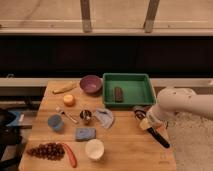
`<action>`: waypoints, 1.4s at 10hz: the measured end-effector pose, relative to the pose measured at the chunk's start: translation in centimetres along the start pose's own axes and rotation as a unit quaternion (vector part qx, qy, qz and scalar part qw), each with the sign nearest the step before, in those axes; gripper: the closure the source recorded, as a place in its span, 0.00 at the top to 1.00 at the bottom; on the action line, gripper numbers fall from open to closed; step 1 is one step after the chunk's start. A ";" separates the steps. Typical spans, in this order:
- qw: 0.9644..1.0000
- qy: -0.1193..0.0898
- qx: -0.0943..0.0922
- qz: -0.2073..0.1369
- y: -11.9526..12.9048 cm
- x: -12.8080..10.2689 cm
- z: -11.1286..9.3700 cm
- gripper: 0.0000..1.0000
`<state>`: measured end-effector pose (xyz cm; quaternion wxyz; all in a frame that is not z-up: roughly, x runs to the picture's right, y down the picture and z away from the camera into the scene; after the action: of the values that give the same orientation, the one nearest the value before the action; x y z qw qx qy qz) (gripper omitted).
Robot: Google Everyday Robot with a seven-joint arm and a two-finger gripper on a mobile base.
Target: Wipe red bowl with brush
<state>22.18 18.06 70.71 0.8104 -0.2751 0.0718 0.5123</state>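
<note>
At the right edge of the table (125, 147) we find the gripper (142, 116) over the brush (159, 136), its hold impossible to tell, while the red bowl (91, 84) sits well apart, up and left across the view.

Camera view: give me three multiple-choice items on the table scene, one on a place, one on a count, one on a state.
1. The bowl sits:
A. just left of the tray
B. inside the tray
C. right of the tray

2. Things lying in the tray:
A. none
B. one
C. three

3. The bowl is:
A. upside down
B. upright
C. on its side

Key:
1 A: the bowl is beside the tray's left wall.
2 B: a single dark bar lies there.
3 B: its hollow faces up. The gripper is over the right side of the table, apart from the bowl.
</note>
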 end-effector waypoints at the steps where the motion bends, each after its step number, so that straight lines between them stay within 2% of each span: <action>1: 1.000 0.004 -0.003 0.009 -0.2 0.9 0.3 0.00; 3: 0.999 0.009 -0.007 0.038 -1.6 3.1 0.9 0.00; 5: 0.997 0.008 -0.008 0.078 -4.0 5.0 1.2 0.00; 7: 0.995 0.001 -0.004 0.100 -6.1 4.7 1.2 0.00; 9: 0.996 -0.005 -0.001 0.093 -6.3 3.3 0.8 0.00; 10: 0.996 -0.012 0.000 0.084 -5.8 1.8 0.8 0.00; 12: 0.998 -0.024 -0.003 0.059 -4.1 -0.9 0.8 0.00; 14: 0.999 -0.030 -0.007 0.030 -2.3 -2.2 0.8 0.00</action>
<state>23.02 16.00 73.07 0.7945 -0.2627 0.0520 0.5450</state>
